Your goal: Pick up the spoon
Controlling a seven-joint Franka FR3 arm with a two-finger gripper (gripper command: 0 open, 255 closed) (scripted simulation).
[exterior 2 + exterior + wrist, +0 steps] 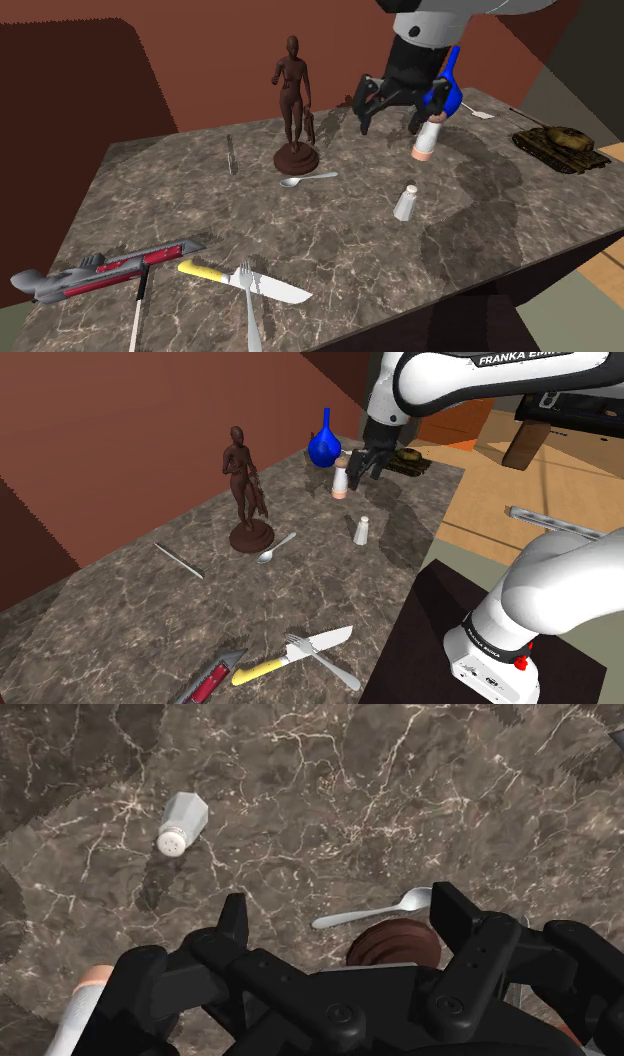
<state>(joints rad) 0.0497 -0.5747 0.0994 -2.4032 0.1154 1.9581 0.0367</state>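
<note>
Reaches over the far part of the dark marbled table (150, 614) with the black gripper (366, 474) up in the air, well above the surface. Holds the two fingers wide apart and grips nothing, with only air between them. Hangs near a white bottle (340, 482) with a pinkish bottom and near a blue vase (322, 444), apparently without touching either.

Finds the spoon (277, 548) lying flat on the table, just beside the round base of a brown statue (243, 482) of a standing person. Cannot judge contact between bowl and base. Lies with the bowl next to the base and the handle pointing away from it, toward a small white shaker (361, 530) standing upright and apart from the spoon.

In the wrist view, looks down past the open fingers onto the spoon, seen between them but far below, untouched, with the statue's round base just beside it.

In the shoulder view, shows also a small tank model (405, 460) near the far corner, behind the gripper. At the near end of the table, well apart from the spoon, shows a knife (290, 657) with a yellow handle, a fork (320, 660) lying across its blade, and a red and grey tool (215, 677) beside them. Shows a thin grey rod (180, 560) flat on the table at the statue's other side, toward the shoulder view's left.
</note>
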